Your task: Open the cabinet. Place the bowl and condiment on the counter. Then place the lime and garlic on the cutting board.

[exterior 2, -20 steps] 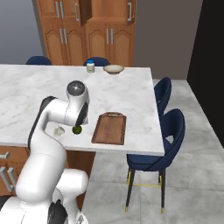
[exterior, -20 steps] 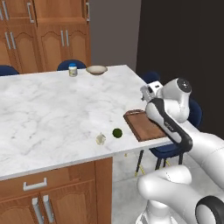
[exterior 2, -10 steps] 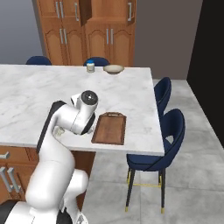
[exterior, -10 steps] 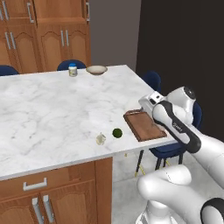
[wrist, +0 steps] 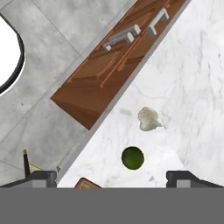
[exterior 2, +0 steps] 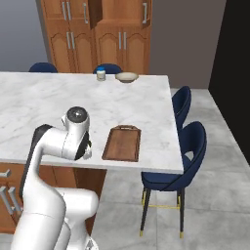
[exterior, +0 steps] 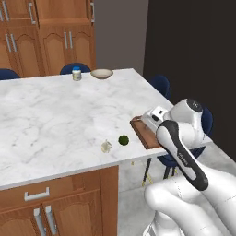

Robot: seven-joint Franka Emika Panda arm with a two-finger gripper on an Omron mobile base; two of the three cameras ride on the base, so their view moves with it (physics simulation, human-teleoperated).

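Now my arm has moved back toward the counter's front edge, so my pincer [wrist: 111, 177] hangs wide open and empty above the lime [wrist: 132, 158], garlic [wrist: 149, 119] beside it; lime pickup comes next.

White marble counter [exterior: 55, 115] with grey veins, on a reddish-brown wooden base. Near front edge: lime [exterior: 123, 139] and garlic [exterior: 106, 146] just beside each other, apart from cutting board [exterior 2: 122, 143] at the corner. Far side: bowl [exterior: 102, 73] and blue-lidded condiment [exterior: 77, 74], close together.
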